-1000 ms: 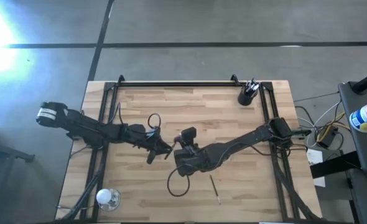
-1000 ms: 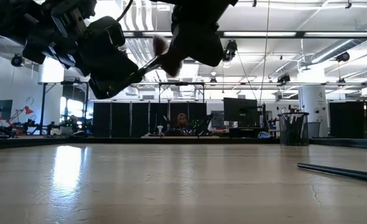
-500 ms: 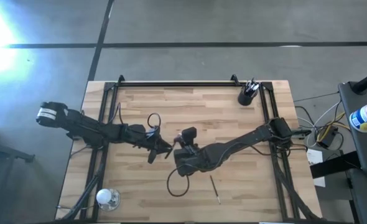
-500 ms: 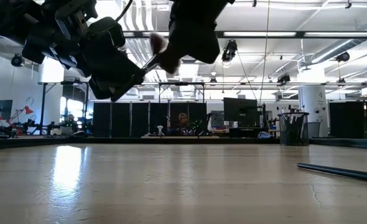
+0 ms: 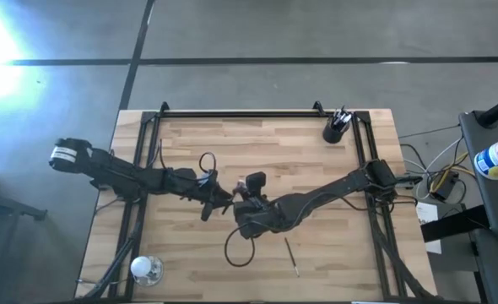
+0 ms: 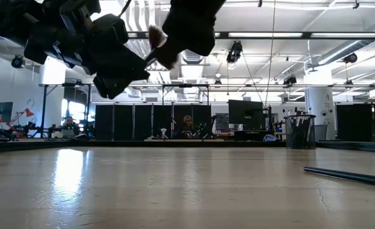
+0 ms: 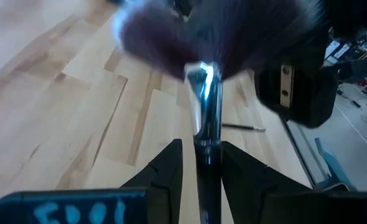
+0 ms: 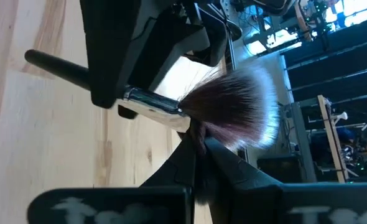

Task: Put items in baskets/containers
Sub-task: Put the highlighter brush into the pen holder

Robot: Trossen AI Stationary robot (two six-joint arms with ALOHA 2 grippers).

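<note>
Handoff mid-air over bench (image 5: 316,169) centre, both arms meeting there.

Left hand (image 7: 201,158) clamped on the fan brush (image 7: 211,50) by its black handle, just below the shiny ferrule, bristles pointing toward the right arm. In the high view the left hand (image 5: 219,200) sits just left of the right hand (image 5: 242,201), the two almost touching.

Right hand (image 8: 199,146): fingers nearly together, tips at the base of the brush's (image 8: 230,106) bristles, right where ferrule meets hair. Can't tell whether they actually pinch it or just touch.

Low view: both hands well above the bench surface, brush head (image 6: 156,37) showing between the two dark bodies.

Cup (image 5: 333,131) at the far right corner of the bench, upright, several brushes (image 5: 342,116) standing in it. Same cup (image 6: 299,131) visible at the far right in the low view.

One loose brush (image 5: 291,256) lies flat on the bench, nearer the front edge, below the right arm; also seen in the low view (image 6: 349,176) and the left wrist view (image 7: 242,127).

Clear glass object (image 5: 145,269) at the front left corner, well apart from everything.
</note>
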